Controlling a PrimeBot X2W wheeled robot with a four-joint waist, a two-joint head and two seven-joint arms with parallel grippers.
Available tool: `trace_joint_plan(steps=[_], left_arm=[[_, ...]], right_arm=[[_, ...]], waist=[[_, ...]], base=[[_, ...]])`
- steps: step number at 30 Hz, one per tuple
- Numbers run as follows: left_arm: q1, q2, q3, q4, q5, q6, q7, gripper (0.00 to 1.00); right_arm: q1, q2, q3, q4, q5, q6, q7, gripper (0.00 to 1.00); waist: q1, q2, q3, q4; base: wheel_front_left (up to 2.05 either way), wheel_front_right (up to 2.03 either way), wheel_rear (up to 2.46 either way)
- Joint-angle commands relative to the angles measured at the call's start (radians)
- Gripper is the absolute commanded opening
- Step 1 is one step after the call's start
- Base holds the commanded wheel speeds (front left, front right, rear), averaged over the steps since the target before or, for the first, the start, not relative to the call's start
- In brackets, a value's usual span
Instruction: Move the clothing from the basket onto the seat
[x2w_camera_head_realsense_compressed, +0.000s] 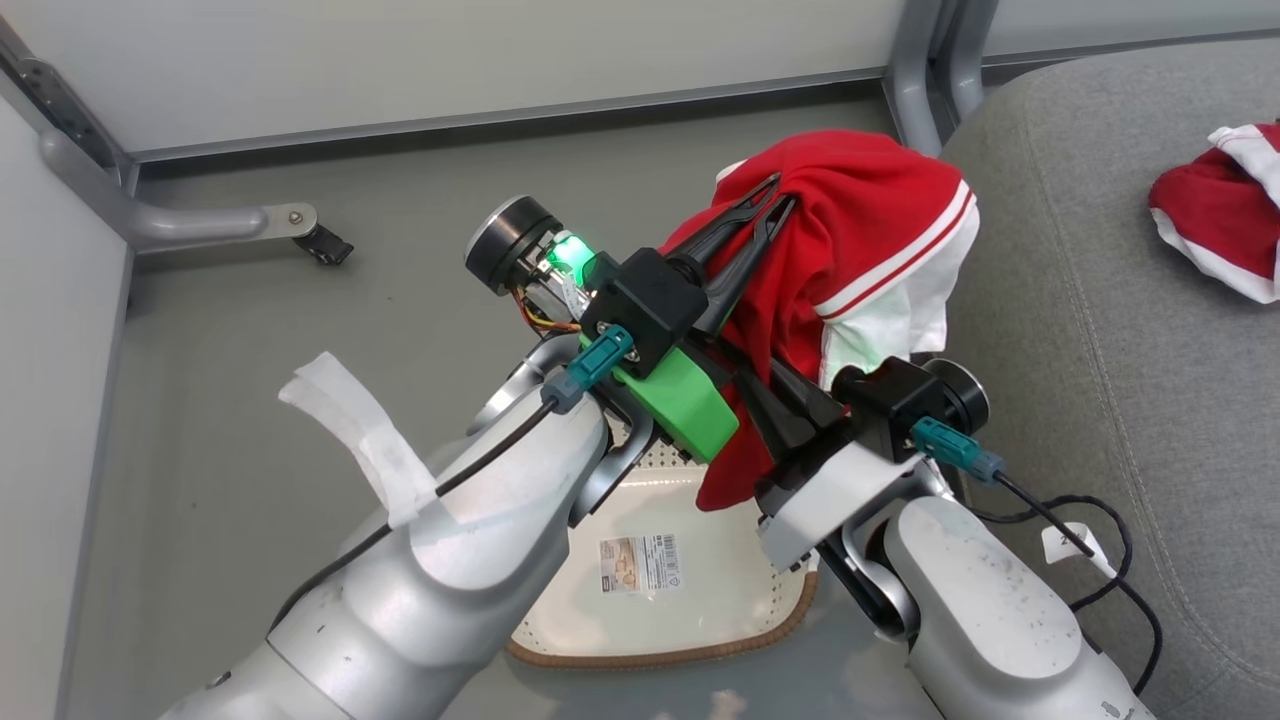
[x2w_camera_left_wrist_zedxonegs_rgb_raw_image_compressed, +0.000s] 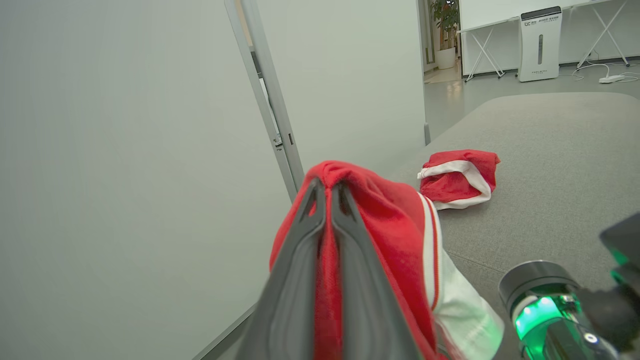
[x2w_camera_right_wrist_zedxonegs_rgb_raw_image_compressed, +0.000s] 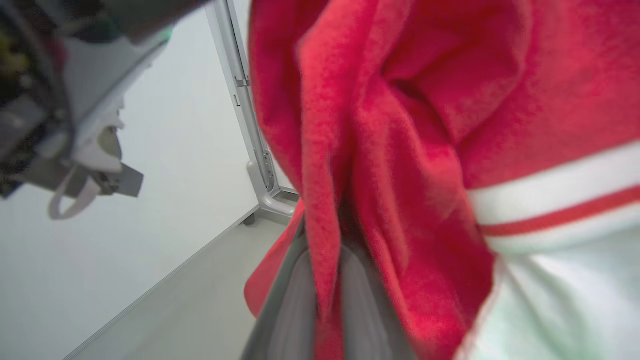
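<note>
The left claw (x2w_camera_head_realsense_compressed: 775, 197) is pinching the top fold of the red striped garment (x2w_camera_head_realsense_compressed: 860, 230). Its two dark fingers are pressed tight on the cloth, as the left wrist view is showing from close up. The right claw (x2w_camera_right_wrist_zedxonegs_rgb_raw_image_compressed: 325, 260) is gripping the same garment lower down, its fingers narrow with a red fold caught between them. The garment, with its white panel and red-and-white stripes, is hanging in the air from the two claws. It is hanging above the far end of the cream basket (x2w_camera_head_realsense_compressed: 655, 657) and just beside the rounded edge of the grey seat (x2w_camera_head_realsense_compressed: 1100, 380). The basket is sitting on the floor (x2w_camera_head_realsense_compressed: 300, 330) under the forearms, with a label (x2w_camera_head_realsense_compressed: 640, 562) showing on its bottom. The second red garment (x2w_camera_head_realsense_compressed: 1215, 215), trimmed in white, is lying crumpled on the seat, well apart from the held one.
</note>
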Motion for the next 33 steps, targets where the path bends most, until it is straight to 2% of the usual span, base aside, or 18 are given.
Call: trace_joint_plan(steps=[1, 14, 15, 16, 17, 33], left_arm=[[0.012, -0.002, 0.000, 0.003, 0.000, -0.002, -0.001, 0.00], [0.023, -0.002, 0.000, 0.022, 0.011, -0.009, -0.001, 0.00], [0.023, -0.002, 0.002, 0.020, 0.011, -0.007, -0.001, 0.13], [0.023, -0.003, 0.004, 0.018, 0.012, -0.001, -0.001, 0.60], [0.023, -0.003, 0.005, 0.016, 0.013, 0.000, -0.001, 1.00], [0.029, -0.003, 0.027, 0.014, 0.033, 0.001, 0.000, 1.00]], right_arm=[[0.013, -0.004, 0.002, -0.003, 0.008, -0.001, -0.002, 0.00], [0.029, -0.004, 0.010, -0.018, 0.015, -0.001, -0.002, 0.00], [0.029, -0.004, 0.009, -0.019, 0.015, -0.001, -0.002, 0.00], [0.028, -0.004, 0.010, -0.020, 0.016, -0.001, -0.002, 0.00], [0.028, -0.004, 0.010, -0.020, 0.016, -0.001, -0.002, 0.00], [0.019, -0.003, -0.005, -0.025, 0.010, -0.001, -0.002, 0.00]], waist=[[0.0000, 0.0000, -0.003, -0.003], [0.0000, 0.0000, -0.019, -0.015], [0.0000, 0.0000, -0.019, -0.016], [0.0000, 0.0000, -0.019, -0.017], [0.0000, 0.0000, -0.018, -0.017], [0.0000, 0.0000, -0.009, -0.034]], base=[[0.00, 0.00, 0.00], [0.00, 0.00, 0.00], [0.00, 0.00, 0.00], [0.00, 0.00, 0.00], [0.00, 0.00, 0.00], [0.00, 0.00, 0.00]])
